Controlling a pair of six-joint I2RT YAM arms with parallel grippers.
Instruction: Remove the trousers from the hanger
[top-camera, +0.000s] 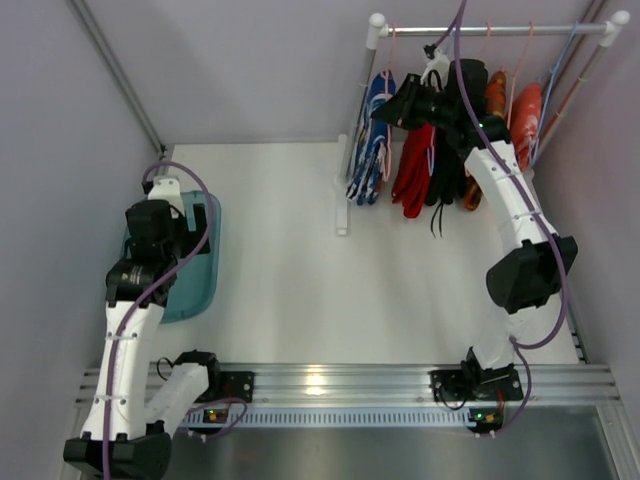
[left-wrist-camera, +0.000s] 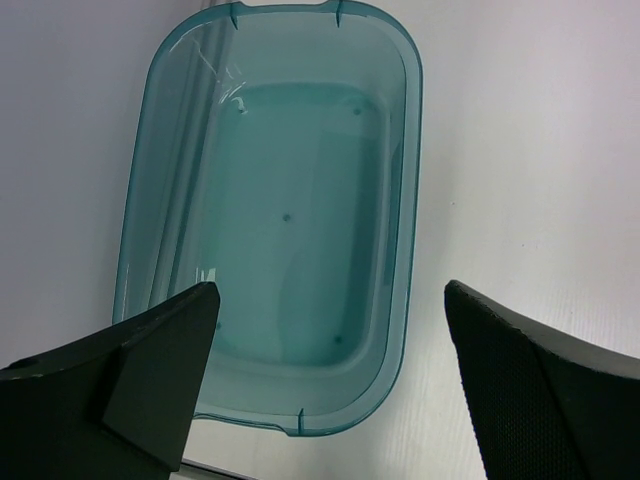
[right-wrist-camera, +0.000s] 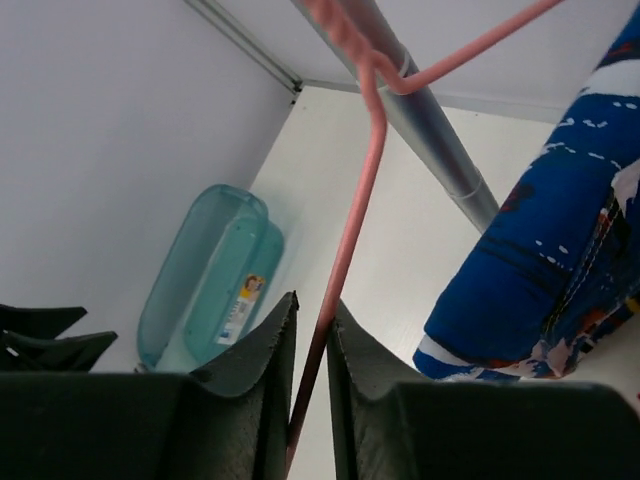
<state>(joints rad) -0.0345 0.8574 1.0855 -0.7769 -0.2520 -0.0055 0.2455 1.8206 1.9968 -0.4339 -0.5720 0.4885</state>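
Observation:
The trousers (top-camera: 372, 140), blue with a white and red print, hang on the pink wire hanger (top-camera: 388, 62) at the left end of the rail. In the right wrist view the hanger (right-wrist-camera: 350, 230) runs down from its hook between my right gripper's (right-wrist-camera: 312, 305) fingers, which are pinched narrowly around the wire. The trousers (right-wrist-camera: 540, 270) hang just to the right of them. From above, the right gripper (top-camera: 397, 105) sits beside the trousers, just under the rail. My left gripper (left-wrist-camera: 330, 300) hovers wide open and empty above the teal bin (left-wrist-camera: 410, 200), far from the rack.
A white clothes rail (top-camera: 490, 30) stands at the back right, with a plain red garment (top-camera: 415, 165), dark items and orange garments (top-camera: 525, 110) on it. The teal bin (top-camera: 205, 290) lies at the table's left edge under the left arm.

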